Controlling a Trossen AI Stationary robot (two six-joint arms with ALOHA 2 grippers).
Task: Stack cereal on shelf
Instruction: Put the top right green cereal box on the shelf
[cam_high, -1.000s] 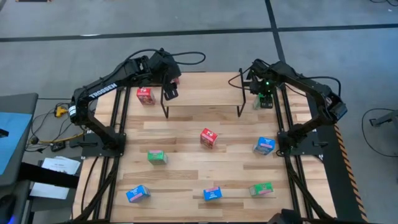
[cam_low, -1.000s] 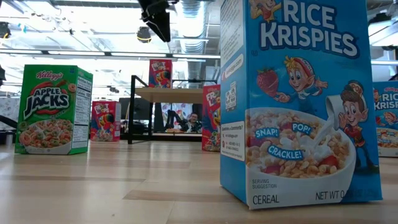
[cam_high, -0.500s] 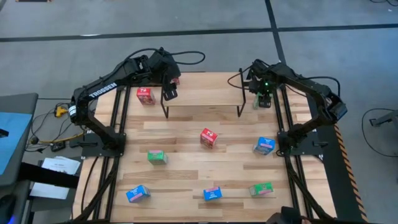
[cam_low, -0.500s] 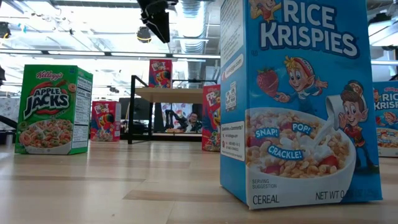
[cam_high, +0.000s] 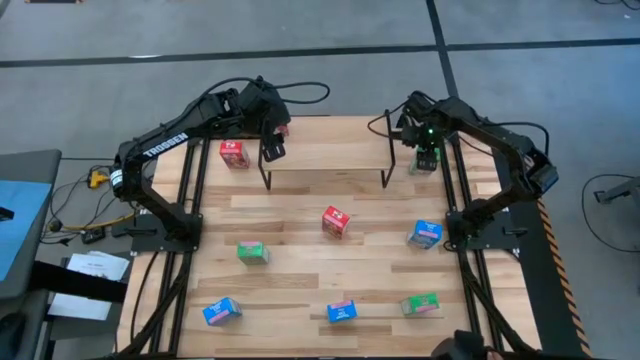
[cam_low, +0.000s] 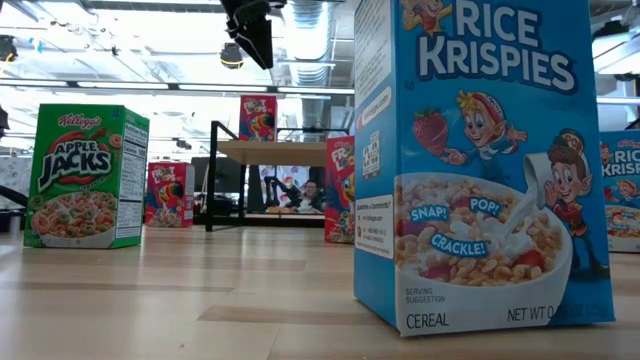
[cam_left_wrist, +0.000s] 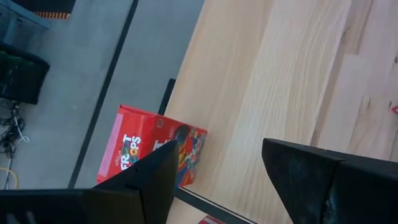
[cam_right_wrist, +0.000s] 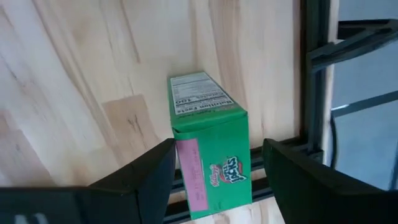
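Observation:
The shelf (cam_high: 325, 155) stands at the table's far middle. One red cereal box (cam_left_wrist: 149, 155) stands on its left end and also shows in the low view (cam_low: 258, 118). My left gripper (cam_left_wrist: 217, 180) hangs open above that end, clear of the box; it also shows in the low view (cam_low: 255, 30). My right gripper (cam_right_wrist: 217, 180) is open above a green cereal box (cam_right_wrist: 211, 155) that stands on the table right of the shelf, by the far right edge (cam_high: 415, 165). Its fingers stand to either side of the box.
More boxes stand on the table: red ones (cam_high: 234, 153) (cam_high: 336, 222), blue ones (cam_high: 425, 234) (cam_high: 221, 312) (cam_high: 342, 311), green ones (cam_high: 253, 253) (cam_high: 420, 304). Black frame rails (cam_right_wrist: 314, 74) run along the table's edge close to the green box.

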